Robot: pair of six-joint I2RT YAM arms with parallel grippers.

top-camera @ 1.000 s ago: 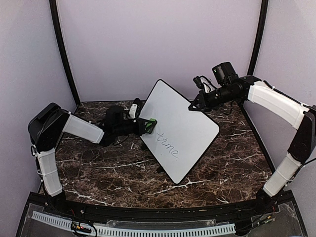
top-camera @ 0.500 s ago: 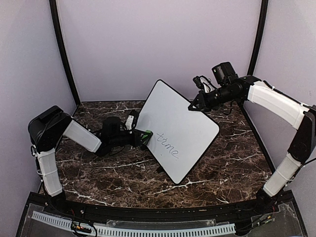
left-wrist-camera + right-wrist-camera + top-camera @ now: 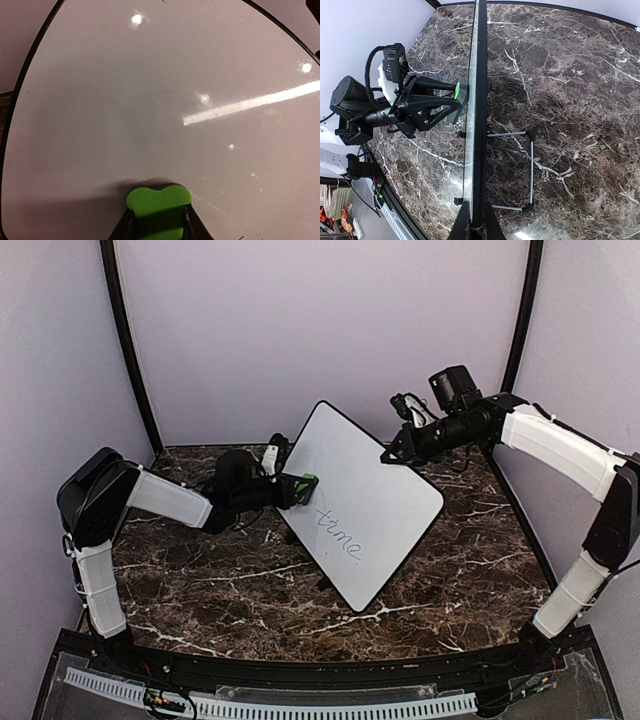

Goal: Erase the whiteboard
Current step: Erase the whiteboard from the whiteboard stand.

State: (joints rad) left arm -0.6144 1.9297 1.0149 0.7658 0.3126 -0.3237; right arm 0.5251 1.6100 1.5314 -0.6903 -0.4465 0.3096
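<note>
Green eraser [image 3: 159,199] clamped in left jaws touches whiteboard [image 3: 352,455]; right jaws pinch edge.

We are looking at a robotics lab test cell.

We are seeing two white-and-black robot arms, the left arm [image 3: 170,498] and the right arm [image 3: 555,445], standing at the near edge of a marble-patterned tabletop [image 3: 200,580]. Plain lavender panels [image 3: 320,320] are closing it in on three sides, between black upright posts [image 3: 125,340]. A perforated white strip [image 3: 300,706] is running along the front edge. A camera [image 3: 455,385] is riding on the right wrist, and black cables [image 3: 370,65] are looping over the left wrist.
</note>
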